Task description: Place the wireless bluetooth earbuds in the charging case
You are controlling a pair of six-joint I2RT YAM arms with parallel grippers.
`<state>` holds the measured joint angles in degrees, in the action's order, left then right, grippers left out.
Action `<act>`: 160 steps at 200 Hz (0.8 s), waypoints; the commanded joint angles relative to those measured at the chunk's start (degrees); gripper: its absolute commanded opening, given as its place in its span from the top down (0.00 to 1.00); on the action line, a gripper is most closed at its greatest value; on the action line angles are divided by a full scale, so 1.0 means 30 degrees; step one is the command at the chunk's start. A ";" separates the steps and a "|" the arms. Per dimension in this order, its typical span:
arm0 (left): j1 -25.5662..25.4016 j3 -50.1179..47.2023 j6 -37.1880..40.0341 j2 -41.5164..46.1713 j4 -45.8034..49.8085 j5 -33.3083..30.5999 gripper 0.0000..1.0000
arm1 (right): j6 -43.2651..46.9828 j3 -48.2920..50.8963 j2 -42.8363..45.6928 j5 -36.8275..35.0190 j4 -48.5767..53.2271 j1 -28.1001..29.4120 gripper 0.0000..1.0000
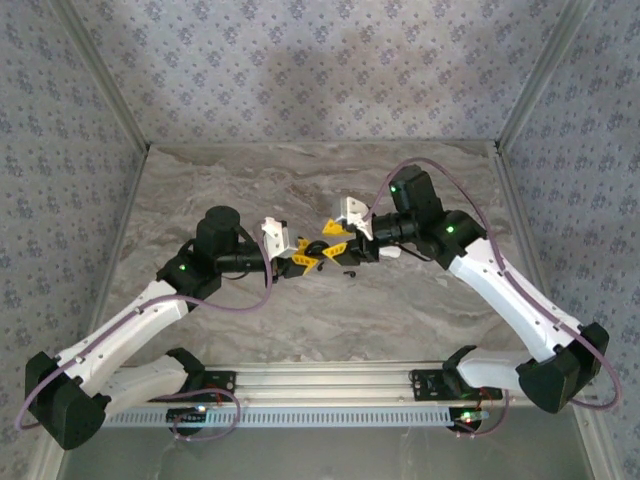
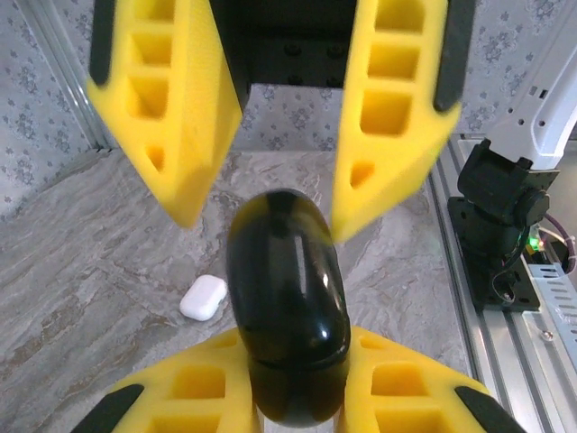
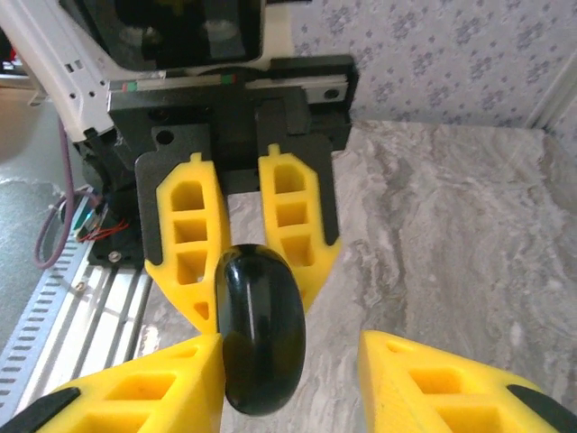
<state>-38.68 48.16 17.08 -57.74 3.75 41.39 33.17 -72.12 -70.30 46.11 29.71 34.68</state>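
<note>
The black charging case is held off the tabletop, in the middle of the workspace where the two arms meet. It is a glossy, rounded pill shape. Its lid is closed, and a thin seam runs around it near the end held by the left tool.

The left tool's two yellow fingers are clamped on opposite sides of the case, and most of the case sticks out past their tips. The right tool faces it from the other side with its jaws apart, spread wider than the case, and it grips nothing. In the right wrist view the free end of the case sits between the right tool's fingers. It appears to lie against one finger, with clear space to the other.

A tiny dark speck lies on the marbled tabletop just in front of the two tools. It is too small to identify. A closed white case lies flat on the tabletop below the held case, apart from both tools.
</note>
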 commanded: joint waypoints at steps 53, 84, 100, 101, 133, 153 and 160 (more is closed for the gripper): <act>-0.0109 -0.0263 0.0137 0.0305 -0.0355 0.0838 0.87 | -0.1591 0.0466 0.0268 -0.0684 -0.1573 -0.0730 0.57; -0.0080 -0.0645 -0.0314 0.0345 -0.1093 0.0638 0.88 | -0.2139 0.0412 0.0268 -0.0721 -0.1678 -0.0805 0.56; 0.0029 -0.1108 -0.0894 0.0312 -0.1960 0.0453 0.88 | -0.3178 0.0327 0.0328 -0.0875 -0.1847 -0.0953 0.55; 0.0044 -0.1140 -0.0935 0.0301 -0.2029 0.0433 0.88 | -0.3264 0.0332 0.0338 -0.0901 -0.1848 -0.0982 0.55; 0.0714 -0.2397 -0.2675 0.0114 -0.4253 -0.0026 0.87 | -0.6596 0.0160 0.0266 -0.2359 -0.1726 -0.1362 0.53; 0.1318 -0.3237 -0.3673 0.0027 -0.5141 -0.0663 0.87 | -0.8754 0.0374 0.0202 -0.3973 -0.1414 -0.1400 0.53; 0.1525 -0.3633 -0.4082 0.0048 -0.5506 -0.1023 0.87 | -0.9483 0.0543 0.0173 -0.4488 -0.1263 -0.1417 0.53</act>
<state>-35.99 39.99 10.15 -57.76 -5.89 40.77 15.31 -71.18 -69.73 39.00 25.04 30.72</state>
